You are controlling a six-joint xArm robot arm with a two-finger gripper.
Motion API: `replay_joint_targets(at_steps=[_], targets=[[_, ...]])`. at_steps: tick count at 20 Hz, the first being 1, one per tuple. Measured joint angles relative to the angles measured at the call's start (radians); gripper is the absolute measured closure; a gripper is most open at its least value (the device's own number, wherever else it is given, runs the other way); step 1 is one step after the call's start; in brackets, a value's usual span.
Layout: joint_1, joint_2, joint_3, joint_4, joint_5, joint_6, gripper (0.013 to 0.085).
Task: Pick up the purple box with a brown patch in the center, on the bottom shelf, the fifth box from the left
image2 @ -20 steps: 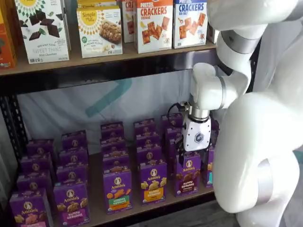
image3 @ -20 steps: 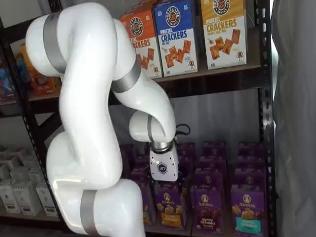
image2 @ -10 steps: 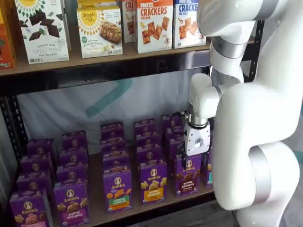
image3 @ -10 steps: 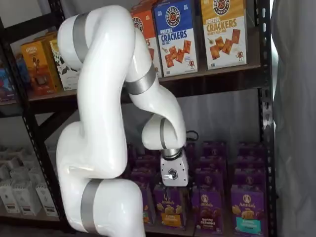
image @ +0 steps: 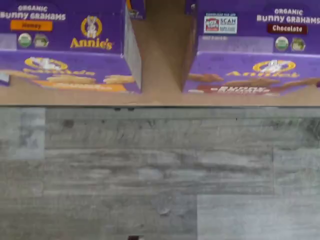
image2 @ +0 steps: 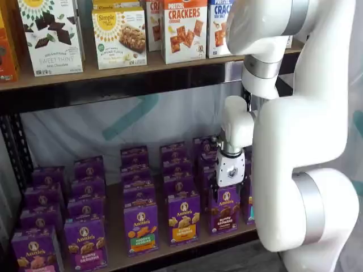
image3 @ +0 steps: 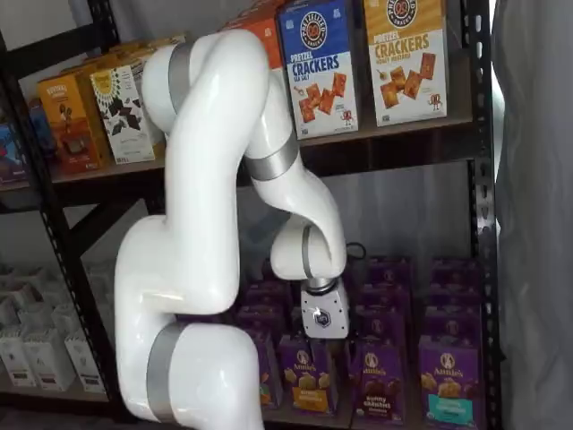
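Note:
The purple box [image2: 224,211] stands at the front of the bottom shelf [image2: 115,224], with dark brown cookies pictured and a round white logo. It also shows in a shelf view [image3: 376,383] and in the wrist view [image: 255,55], labelled "Chocolate". My gripper [image2: 228,191] hangs fingers-down just above and in front of the box's top. Its black fingers stand apart with the box's logo showing between them, so it is open and empty. Its white body also shows in a shelf view [image3: 322,319].
A purple honey carton with tan cookies [image2: 182,218] stands close beside the target, with a narrow strip of board [image: 160,50] between them. A teal-banded carton [image3: 450,387] is on the other side. Cracker cartons [image2: 184,28] fill the shelf above. Grey plank floor [image: 160,175] lies below.
The arm's upper links have swung across in front of the shelves. The gripper has dropped slightly and shifted sideways, still in front of the chocolate box. No box has moved.

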Motion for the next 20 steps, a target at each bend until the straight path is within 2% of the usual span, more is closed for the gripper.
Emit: replay_joint_targets(at_steps=[2, 5, 8, 10, 14, 20], targets=[[-0.004, 0.03, -0.029, -0.054, -0.009, 0.048, 0.013], [0.001, 0.085, -0.087, -0.063, -0.004, 0.061, 0.013], [0.005, 0.127, -0.132, -0.046, 0.0, 0.048, 0.013], [0.003, 0.154, -0.167, -0.067, 0.01, 0.067, 0.013], [-0.002, 0.188, -0.218, -0.074, 0.022, 0.068, 0.013], [-0.015, 0.234, -0.29, 0.026, 0.045, -0.04, 0.013]])
